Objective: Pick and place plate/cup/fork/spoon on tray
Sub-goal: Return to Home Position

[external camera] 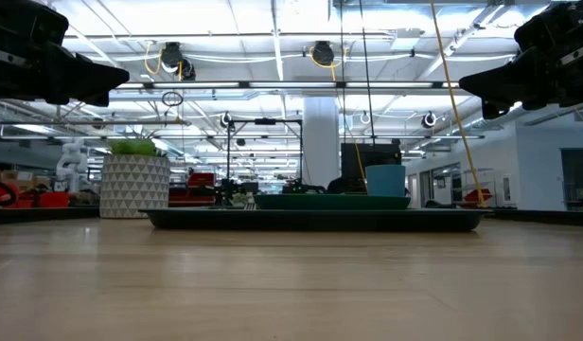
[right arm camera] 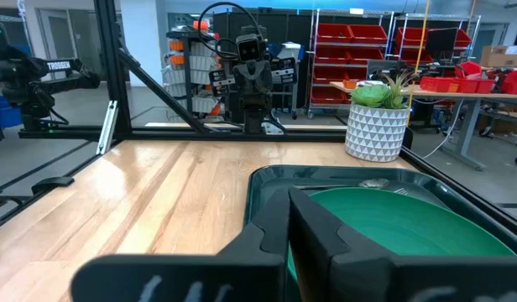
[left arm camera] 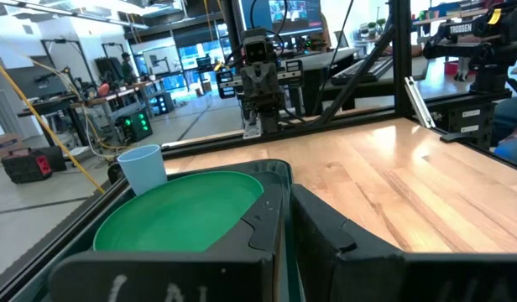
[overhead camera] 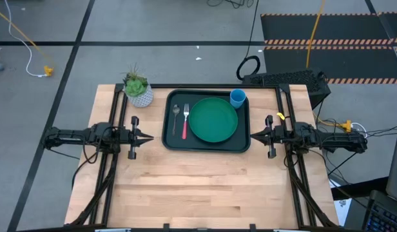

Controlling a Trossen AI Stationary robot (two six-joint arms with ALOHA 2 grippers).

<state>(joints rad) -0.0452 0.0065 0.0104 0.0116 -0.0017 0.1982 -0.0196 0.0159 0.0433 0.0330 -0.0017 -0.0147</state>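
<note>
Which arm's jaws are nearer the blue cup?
Right. The right arm holds its jaws beside the right rim of the tray, near the cup in its far-right corner; the left arm holds its jaws off the left rim, the whole tray away.

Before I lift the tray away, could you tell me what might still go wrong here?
The cup stands in the far right corner of the tray, beside the plate; a jolt might tip it.
The left arm and right arm hold their jaws near the tray's sides; a careless lift could bump them.
The plant pot, just off its far left corner, could be clipped.
</note>
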